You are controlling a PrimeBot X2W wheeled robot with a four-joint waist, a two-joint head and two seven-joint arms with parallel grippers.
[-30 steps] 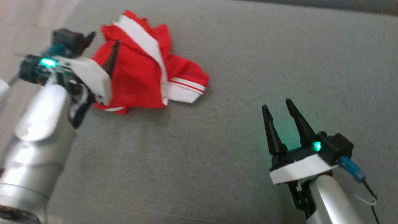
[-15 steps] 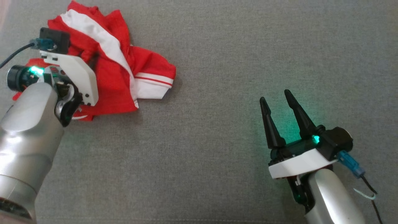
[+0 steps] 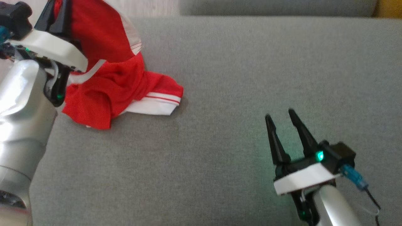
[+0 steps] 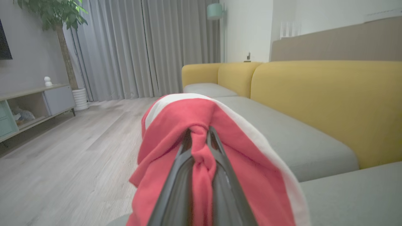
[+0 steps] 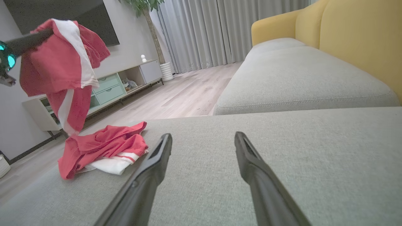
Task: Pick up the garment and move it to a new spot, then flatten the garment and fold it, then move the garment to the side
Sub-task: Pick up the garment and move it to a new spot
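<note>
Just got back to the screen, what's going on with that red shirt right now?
The left gripper is shut on a bunched fold of the red garment with white trim, holding its upper part in the air. The lower part lies crumpled on the grey fabric sofa cushion, so it is not fully lifted yet. The right gripper hangs open above the cushion, holding nothing.

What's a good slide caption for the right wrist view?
Left hand holds the red-and-white garment aloft, its tail on the grey sofa seat; right hand open, empty.
</note>
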